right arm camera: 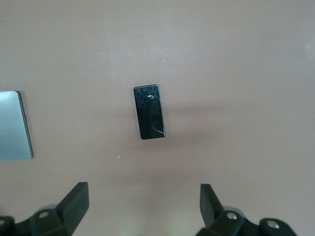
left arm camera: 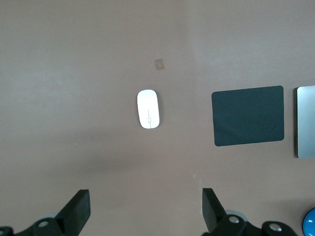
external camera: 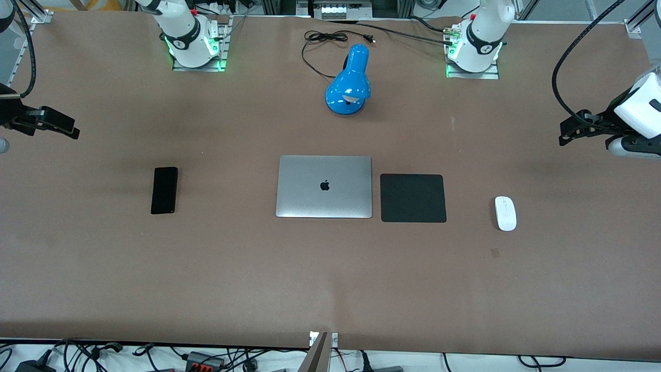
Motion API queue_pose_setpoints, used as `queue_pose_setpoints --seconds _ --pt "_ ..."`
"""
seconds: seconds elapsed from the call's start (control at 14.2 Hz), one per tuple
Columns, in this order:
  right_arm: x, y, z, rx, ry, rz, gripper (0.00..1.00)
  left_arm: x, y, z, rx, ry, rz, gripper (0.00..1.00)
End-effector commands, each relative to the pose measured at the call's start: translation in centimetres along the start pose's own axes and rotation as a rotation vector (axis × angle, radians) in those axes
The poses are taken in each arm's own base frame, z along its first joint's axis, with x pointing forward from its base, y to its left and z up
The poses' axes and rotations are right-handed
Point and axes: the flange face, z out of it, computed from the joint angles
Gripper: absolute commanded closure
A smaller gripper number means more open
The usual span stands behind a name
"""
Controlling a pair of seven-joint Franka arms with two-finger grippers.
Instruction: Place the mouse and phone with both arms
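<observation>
The white mouse [external camera: 505, 213] lies on the brown table toward the left arm's end, beside the black mouse pad [external camera: 413, 198]. It also shows in the left wrist view [left arm camera: 148, 108]. The black phone [external camera: 164, 190] lies toward the right arm's end, beside the closed silver laptop [external camera: 324, 186]. It also shows in the right wrist view [right arm camera: 149, 111]. My left gripper [external camera: 567, 133] hangs open and empty, high over the table's edge at its own end; its jaws [left arm camera: 146, 209] stand wide apart. My right gripper [external camera: 67, 126] hangs open and empty over the other end [right arm camera: 143, 206].
A blue desk lamp [external camera: 349, 81] with a black cord stands between the arm bases, farther from the front camera than the laptop. The laptop's edge shows in both wrist views [left arm camera: 306, 122] [right arm camera: 14, 126]. A small patch mark [external camera: 494, 252] lies on the table near the mouse.
</observation>
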Motion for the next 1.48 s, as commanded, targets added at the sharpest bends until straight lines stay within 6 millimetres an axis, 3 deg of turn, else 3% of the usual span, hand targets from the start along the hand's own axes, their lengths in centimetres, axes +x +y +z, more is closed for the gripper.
queue_pose_setpoints --seconds 0.0,0.14,0.28,0.42,0.63,0.84,1.05,1.27,1.41 --pt "-0.5 0.0 -0.1 0.007 -0.003 0.013 0.0 -0.5 0.0 -0.5 -0.006 0.015 -0.01 0.0" --pt "-0.5 0.1 0.2 0.007 -0.007 0.015 0.0 -0.1 -0.1 -0.6 -0.005 0.019 -0.005 0.0" --pt "-0.2 0.3 1.9 0.009 -0.044 0.002 0.0 0.5 -0.1 -0.3 -0.008 -0.008 -0.003 0.0" --pt "-0.2 -0.4 6.8 0.009 -0.116 -0.009 0.0 0.1 0.0 0.2 -0.014 -0.07 0.004 0.0" --pt "1.1 -1.5 14.8 0.009 -0.046 -0.026 0.0 0.0 -0.6 2.5 -0.041 -0.185 -0.007 0.0" --pt "0.2 -2.3 24.0 0.008 0.026 -0.04 0.0 2.9 -1.3 8.4 -0.048 -0.277 -0.005 0.0" --pt "-0.6 -2.3 30.8 0.006 0.059 -0.043 0.0 7.1 -1.7 15.8 -0.05 -0.24 -0.006 0.0" --pt "-0.4 -2.4 34.8 0.003 0.054 -0.055 0.0 9.3 -1.9 24.6 -0.044 -0.122 -0.018 0.0" --pt "-0.3 -2.4 36.2 0.002 0.051 -0.086 0.0 9.3 -2.1 28.5 -0.037 -0.027 -0.024 0.0"
